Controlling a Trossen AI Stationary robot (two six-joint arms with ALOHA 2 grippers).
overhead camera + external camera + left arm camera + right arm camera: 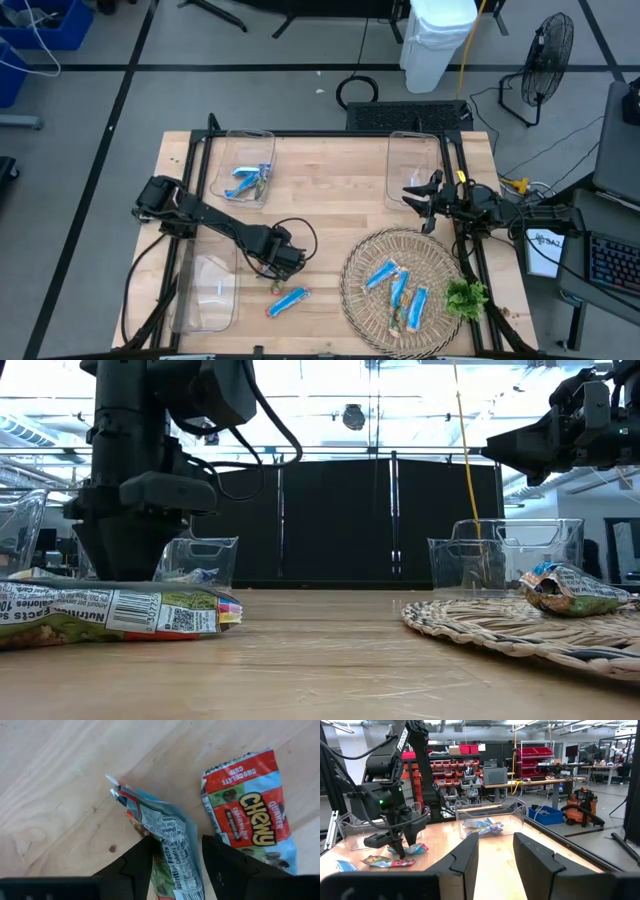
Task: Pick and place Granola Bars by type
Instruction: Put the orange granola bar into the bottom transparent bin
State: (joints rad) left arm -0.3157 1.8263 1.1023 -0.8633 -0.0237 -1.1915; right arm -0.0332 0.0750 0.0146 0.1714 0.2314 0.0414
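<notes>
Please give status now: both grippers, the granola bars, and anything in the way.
Left gripper low over the table, jaws open around a granola bar; second bar beside it. Right gripper waits open by the far right bin. Nothing in the way.

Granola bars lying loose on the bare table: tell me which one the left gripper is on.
The bar showing its nutrition-facts panel, between the left gripper's open fingers. The red Chewy bar lies beside it, outside them.

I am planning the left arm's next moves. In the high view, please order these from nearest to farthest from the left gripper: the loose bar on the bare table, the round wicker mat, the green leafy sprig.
1. Loose blue-wrapped granola bar, on the wood beside the left gripper.
2. Round woven wicker mat, toward the right arm.
3. Green leafy sprig, at the mat's far edge.
</notes>
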